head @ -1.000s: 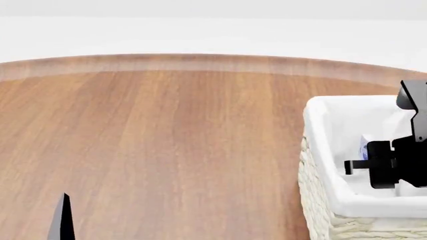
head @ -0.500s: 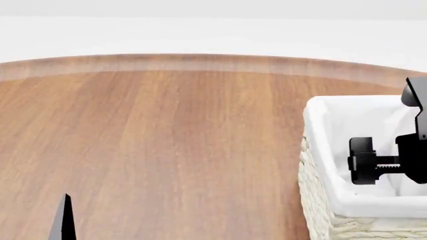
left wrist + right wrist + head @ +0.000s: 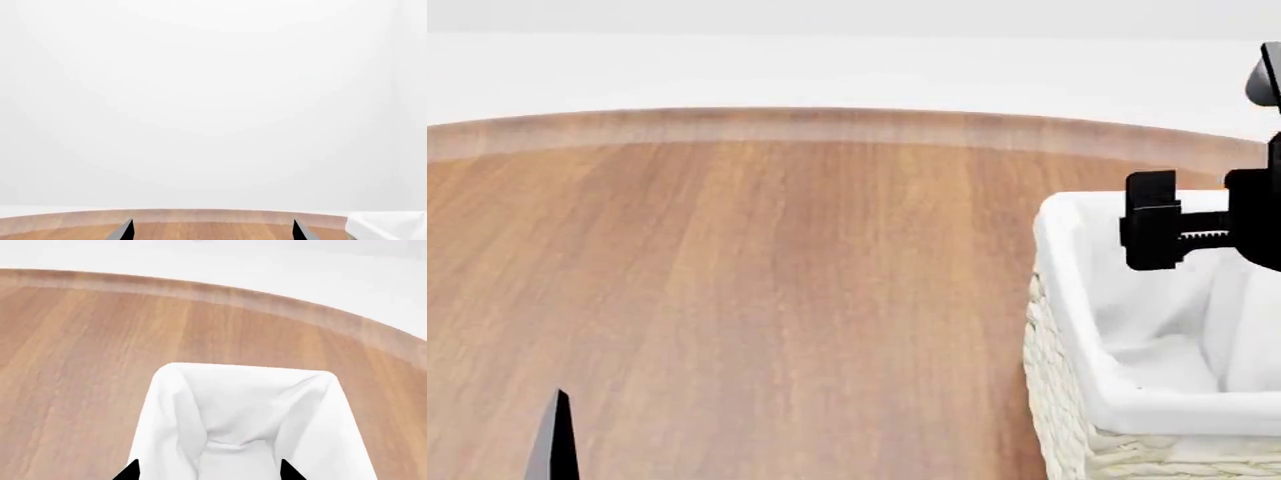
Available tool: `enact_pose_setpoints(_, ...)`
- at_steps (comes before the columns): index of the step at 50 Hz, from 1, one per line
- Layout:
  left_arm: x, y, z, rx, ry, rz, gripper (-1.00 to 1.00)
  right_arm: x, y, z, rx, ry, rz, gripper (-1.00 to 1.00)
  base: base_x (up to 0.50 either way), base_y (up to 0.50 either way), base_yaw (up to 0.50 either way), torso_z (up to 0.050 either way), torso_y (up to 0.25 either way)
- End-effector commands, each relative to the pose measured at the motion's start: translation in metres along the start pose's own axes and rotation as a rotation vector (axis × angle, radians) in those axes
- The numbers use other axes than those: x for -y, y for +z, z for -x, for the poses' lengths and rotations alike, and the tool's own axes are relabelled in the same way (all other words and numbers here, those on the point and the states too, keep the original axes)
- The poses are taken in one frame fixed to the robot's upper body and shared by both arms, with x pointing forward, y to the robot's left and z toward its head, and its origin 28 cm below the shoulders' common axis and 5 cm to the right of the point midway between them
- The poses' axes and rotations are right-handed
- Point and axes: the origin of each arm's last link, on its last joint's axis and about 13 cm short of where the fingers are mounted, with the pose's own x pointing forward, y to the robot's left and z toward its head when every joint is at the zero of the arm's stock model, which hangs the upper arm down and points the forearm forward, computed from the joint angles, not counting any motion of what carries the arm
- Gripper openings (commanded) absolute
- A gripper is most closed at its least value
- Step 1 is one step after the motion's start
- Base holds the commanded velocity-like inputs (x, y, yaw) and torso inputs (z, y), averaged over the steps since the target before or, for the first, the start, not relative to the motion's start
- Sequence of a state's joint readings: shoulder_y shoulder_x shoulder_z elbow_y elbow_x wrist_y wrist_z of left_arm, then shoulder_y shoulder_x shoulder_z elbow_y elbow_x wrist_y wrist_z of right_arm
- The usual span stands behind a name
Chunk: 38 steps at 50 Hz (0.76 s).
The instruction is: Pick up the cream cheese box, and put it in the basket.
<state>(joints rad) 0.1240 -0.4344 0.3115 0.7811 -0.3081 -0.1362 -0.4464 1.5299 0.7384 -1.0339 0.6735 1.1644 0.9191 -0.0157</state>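
Head view: basket at right edge of tabletop, right gripper above it, spread wide, holding nothing. Cream cheese box nowhere visible; probably down inside the cloth liner. Best lifted straight up, clear of rim, without snagging cloth.

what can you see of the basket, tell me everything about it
The square cream-white woven wicker basket stands upright on the brown wooden table at the head view's right edge, partly cut off. A white cloth liner is folded over its rim and covers the inside walls and floor. No cream cheese box shows in the visible part of its interior. The black right tool hovers above its far rim without touching it. The right wrist view looks down into the liner.
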Motion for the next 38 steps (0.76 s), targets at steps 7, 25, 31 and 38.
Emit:
enact_pose_setpoints(7,-0.002,0.0,-0.002,0.002,0.009,-0.004,1.0,-0.04,-0.011,0.018,0.369,-0.038,0.026,1.0,0.0,0.0,0.0,0.0,0.0)
enact_pose_setpoints(25,-0.002,-0.009,-0.003,-0.01,0.024,-0.01,1.0,-0.14,-0.129,0.058,0.747,0.038,-0.021,1.0,0.0,0.0,0.0,0.0,0.0)
enact_pose_setpoints(31,0.001,-0.009,0.001,-0.01,0.011,-0.012,1.0,-0.163,-0.158,0.066,0.77,0.083,0.01,1.0,0.0,0.0,0.0,0.0,0.0)
enact_pose_setpoints(38,0.0,-0.011,-0.001,-0.013,0.016,-0.011,1.0,-0.176,-0.174,0.066,0.809,0.046,0.083,1.0,0.0,0.0,0.0,0.0,0.0)
